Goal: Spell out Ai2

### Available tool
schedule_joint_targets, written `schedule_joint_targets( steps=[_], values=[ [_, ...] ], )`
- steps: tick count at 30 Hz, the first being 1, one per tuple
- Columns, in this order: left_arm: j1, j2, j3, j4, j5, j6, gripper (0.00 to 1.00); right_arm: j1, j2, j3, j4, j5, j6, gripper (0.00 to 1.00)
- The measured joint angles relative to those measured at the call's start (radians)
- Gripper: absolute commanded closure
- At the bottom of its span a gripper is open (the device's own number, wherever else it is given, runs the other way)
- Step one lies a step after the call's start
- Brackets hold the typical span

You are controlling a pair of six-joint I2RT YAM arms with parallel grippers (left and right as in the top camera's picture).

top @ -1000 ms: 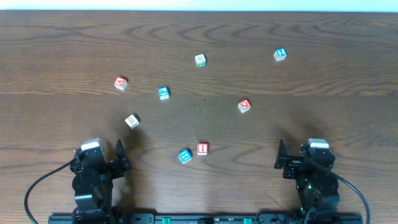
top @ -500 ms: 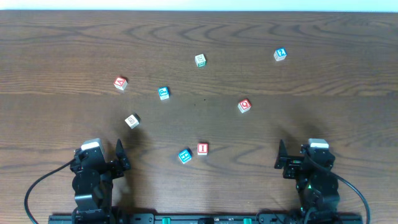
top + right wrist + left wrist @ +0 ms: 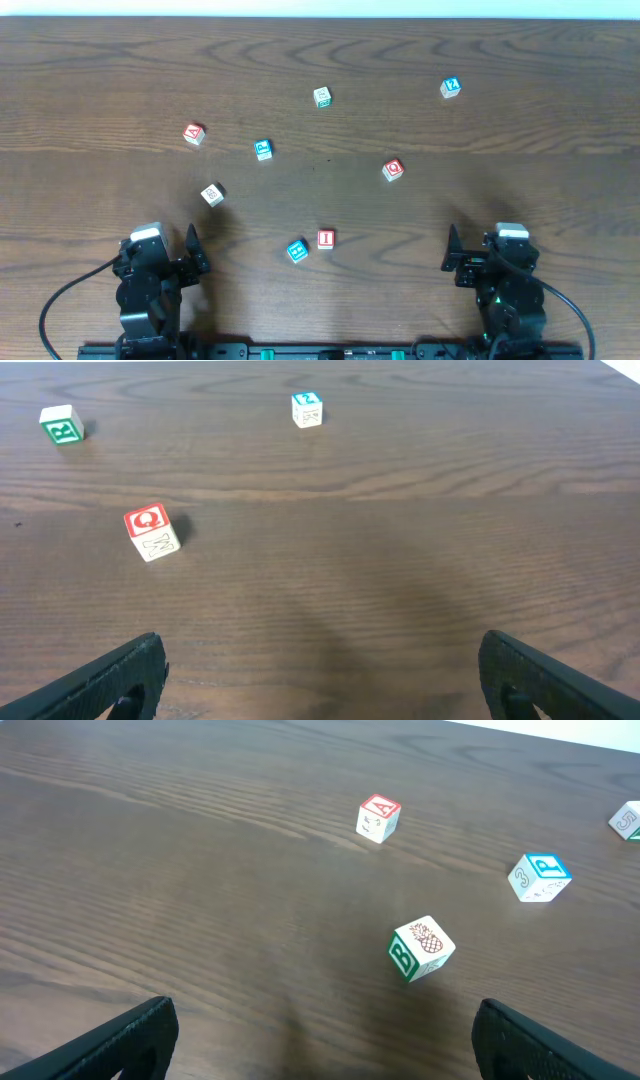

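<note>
The red "A" cube lies at the left of the table, also in the left wrist view. The red "I" cube lies at the front middle. The blue "2" cube lies at the far right, also in the right wrist view. My left gripper is open and empty at the front left. My right gripper is open and empty at the front right. Neither touches a cube.
The red "Q" cube sits right of centre. The blue "P" cube sits left of centre. A green-lettered cube lies at the back, a "B" cube near my left gripper, a blue cube beside the "I".
</note>
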Motion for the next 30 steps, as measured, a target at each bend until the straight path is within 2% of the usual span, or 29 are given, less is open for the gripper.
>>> schedule_joint_targets(
  steps=[24,27,30],
  values=[
    [0.000,0.000,0.000,0.000,0.000,0.000,0.05,0.000,0.000,0.000,0.005,-0.048,0.000,0.01],
    [0.000,0.000,0.000,0.000,0.000,0.000,0.05,0.000,0.000,0.000,0.050,-0.077,0.012,0.01],
    [0.000,0.000,0.000,-0.001,0.000,0.000,0.05,0.000,0.000,-0.002,0.174,-0.135,0.081,0.01]
  ],
)
